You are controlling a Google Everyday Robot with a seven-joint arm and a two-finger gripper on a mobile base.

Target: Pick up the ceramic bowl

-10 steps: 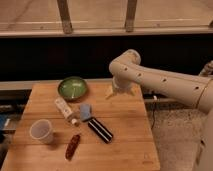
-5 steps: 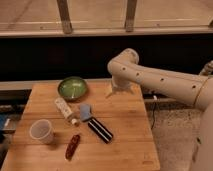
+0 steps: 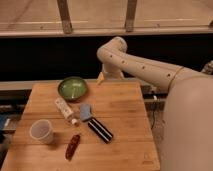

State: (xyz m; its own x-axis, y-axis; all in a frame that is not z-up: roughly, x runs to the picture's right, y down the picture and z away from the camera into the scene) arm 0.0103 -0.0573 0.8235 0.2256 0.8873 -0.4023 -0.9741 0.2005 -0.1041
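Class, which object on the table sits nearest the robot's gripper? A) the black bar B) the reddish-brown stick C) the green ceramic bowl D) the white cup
C: the gripper hangs at the far edge of the table, close beside the ceramic bowl; the other three lie farther forward.
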